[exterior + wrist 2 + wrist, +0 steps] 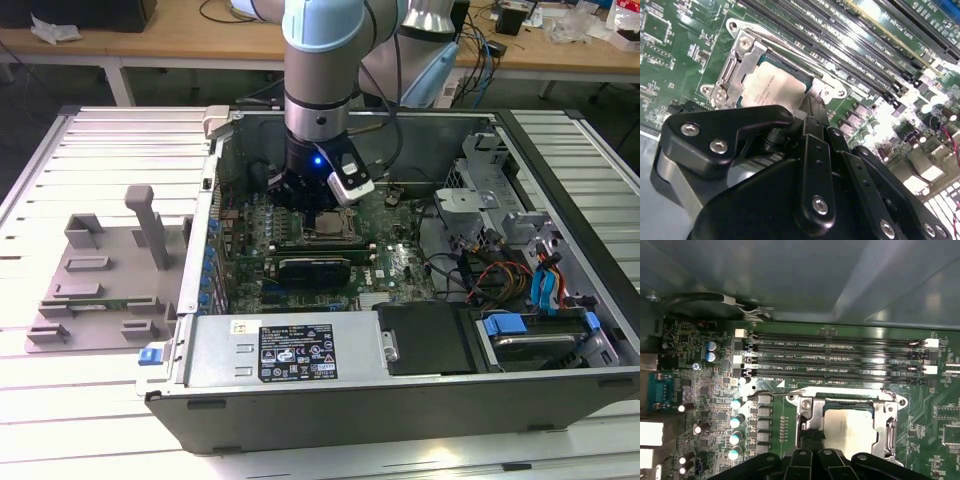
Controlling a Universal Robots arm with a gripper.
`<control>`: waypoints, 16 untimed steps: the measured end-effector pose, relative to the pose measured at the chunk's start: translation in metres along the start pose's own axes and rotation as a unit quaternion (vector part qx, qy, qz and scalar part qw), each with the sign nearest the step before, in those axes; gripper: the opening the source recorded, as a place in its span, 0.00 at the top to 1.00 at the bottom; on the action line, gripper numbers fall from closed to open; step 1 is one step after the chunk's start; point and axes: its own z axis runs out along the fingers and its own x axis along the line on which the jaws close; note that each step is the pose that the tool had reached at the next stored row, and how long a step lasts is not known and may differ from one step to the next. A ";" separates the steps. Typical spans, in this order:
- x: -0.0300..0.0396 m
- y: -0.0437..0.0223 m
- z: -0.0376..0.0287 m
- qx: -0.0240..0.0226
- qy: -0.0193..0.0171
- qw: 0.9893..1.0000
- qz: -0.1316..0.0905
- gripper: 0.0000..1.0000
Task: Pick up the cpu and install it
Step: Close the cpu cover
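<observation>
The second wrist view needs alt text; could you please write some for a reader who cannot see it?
A silver-topped cpu lies within a metal socket frame on a green motherboard, with the black gripper in the foreground reaching to the cpu's edge. Rows of dark memory slots run beyond the socket.

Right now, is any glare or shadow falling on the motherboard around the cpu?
In the second wrist view, glare washes out the motherboard beyond the memory slots, while the cpu is evenly lit; in the exterior view, the socket sits dim under the arm.
</observation>
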 end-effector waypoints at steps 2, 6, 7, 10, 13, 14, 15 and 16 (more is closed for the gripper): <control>0.0005 0.0003 -0.0034 0.000 -0.001 1.000 0.000 0.89; 0.0009 0.0020 -0.0035 0.000 -0.001 1.000 -0.004 0.89; 0.0009 0.0020 -0.0035 0.000 -0.001 1.000 -0.006 0.89; -0.0043 0.0018 -0.0035 0.000 -0.001 1.000 -0.006 0.89; -0.0138 0.0014 -0.0036 0.000 -0.001 1.000 -0.006 0.89; -0.0162 0.0013 -0.0036 0.000 -0.001 1.000 -0.006 0.89; -0.0227 0.0010 -0.0036 0.000 -0.001 1.000 -0.006 0.89; -0.0256 0.0009 -0.0036 0.000 -0.001 1.000 -0.006 0.89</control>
